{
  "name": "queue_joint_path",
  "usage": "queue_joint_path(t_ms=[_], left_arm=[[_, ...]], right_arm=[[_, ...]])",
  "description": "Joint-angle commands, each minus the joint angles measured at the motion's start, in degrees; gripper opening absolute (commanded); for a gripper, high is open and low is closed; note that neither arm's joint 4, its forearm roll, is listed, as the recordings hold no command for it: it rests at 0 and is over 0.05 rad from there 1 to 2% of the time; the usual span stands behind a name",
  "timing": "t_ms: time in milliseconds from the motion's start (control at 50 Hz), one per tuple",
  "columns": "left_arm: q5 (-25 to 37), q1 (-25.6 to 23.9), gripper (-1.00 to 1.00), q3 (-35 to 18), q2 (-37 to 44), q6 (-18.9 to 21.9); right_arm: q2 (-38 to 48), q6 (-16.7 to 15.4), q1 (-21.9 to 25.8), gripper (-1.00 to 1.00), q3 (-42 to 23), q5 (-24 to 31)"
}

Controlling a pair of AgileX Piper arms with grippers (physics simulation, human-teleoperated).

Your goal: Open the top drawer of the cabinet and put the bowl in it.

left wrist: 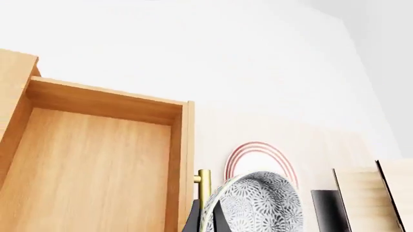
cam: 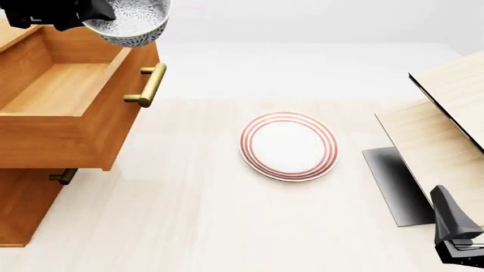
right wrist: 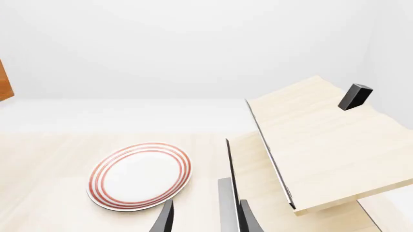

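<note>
The top drawer (cam: 60, 90) of the orange-brown cabinet (cam: 22, 209) stands pulled out, its inside bare and its brass handle (cam: 147, 85) facing right. My left gripper (cam: 90, 14) is shut on the rim of the leaf-patterned bowl (cam: 132, 20) and holds it in the air above the drawer's front edge. In the left wrist view the bowl (left wrist: 261, 203) hangs tilted from my fingers (left wrist: 193, 220), next to the handle (left wrist: 203, 186), with the open drawer (left wrist: 90, 159) beside it. My right gripper (cam: 454, 235) is open and empty low at the near right.
A flat white red-ringed plate (cam: 288, 145) lies mid-table; it also shows in the right wrist view (right wrist: 139, 175). A pale light-wood structure (cam: 446, 113) with a dark base stands at the right, close to my right gripper (right wrist: 205, 220). A lower drawer's handle (cam: 64, 177) sticks out under the open drawer.
</note>
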Motion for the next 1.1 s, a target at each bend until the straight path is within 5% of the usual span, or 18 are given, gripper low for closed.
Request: queue_joint_path(t_ms=[20,480,1100], left_arm=[[-1.8,2.9,-1.00,4.2,-3.3,-1.3],[-3.4,11.1,-1.00,11.1,-8.3,-1.5],[-9.0,17.3,-1.00,23.1,-15.8,-7.8]], right_arm=[[-0.1,0.0,0.0,1.00,0.0,0.0],[-0.1,0.0,0.0,1.00,0.0,0.0],[-0.1,0.0,0.0,1.00,0.0,0.0]])
